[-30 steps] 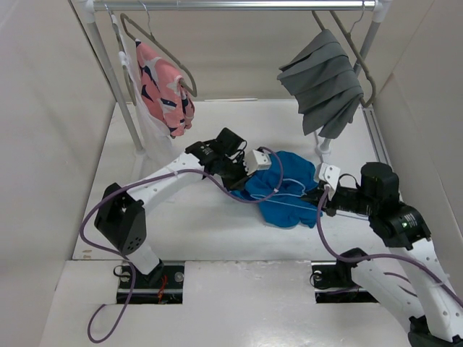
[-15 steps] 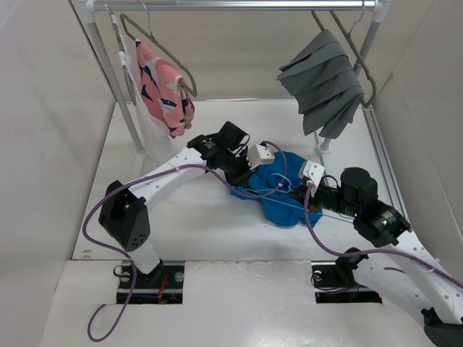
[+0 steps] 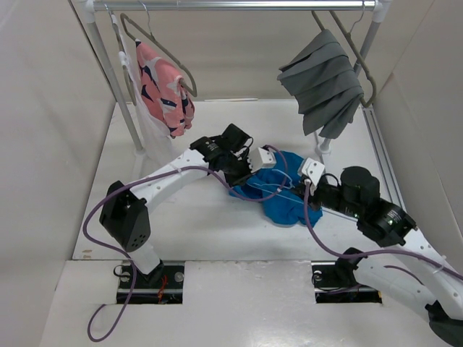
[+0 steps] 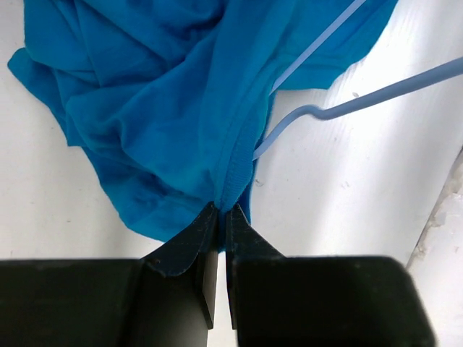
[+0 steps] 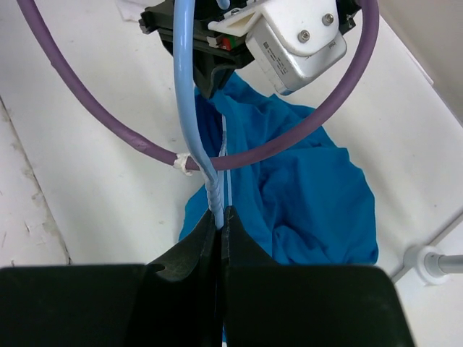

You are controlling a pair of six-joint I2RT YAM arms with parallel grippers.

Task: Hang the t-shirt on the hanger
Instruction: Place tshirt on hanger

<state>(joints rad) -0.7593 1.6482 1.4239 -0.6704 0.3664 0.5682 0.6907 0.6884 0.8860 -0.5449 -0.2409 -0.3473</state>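
The bright blue t-shirt [image 3: 288, 208] lies crumpled on the white table between my two arms. My left gripper [image 3: 248, 179] is shut on a ribbed edge of the t-shirt [image 4: 166, 108], pinched at the tips [image 4: 223, 210]. The thin light-blue wire hanger [image 5: 189, 94] is held at its twisted neck by my right gripper [image 5: 222, 213], which is shut on it. The hanger's wire [image 4: 362, 101] runs over and beside the cloth, partly hidden in its folds. In the top view my right gripper [image 3: 299, 194] sits at the shirt's right edge.
A clothes rail [image 3: 239, 6] crosses the back, on posts at left [image 3: 116, 79] and right [image 3: 322, 148]. A pink garment [image 3: 165, 90] and a pleated grey garment [image 3: 322, 83] hang from it on thicker hangers. A purple cable [image 5: 108, 123] loops close over the hanger.
My right arm has moved left and forward with the hanger, onto the t-shirt's right side. The left gripper has shifted slightly, still holding the cloth, and the shirt has kept much the same shape.
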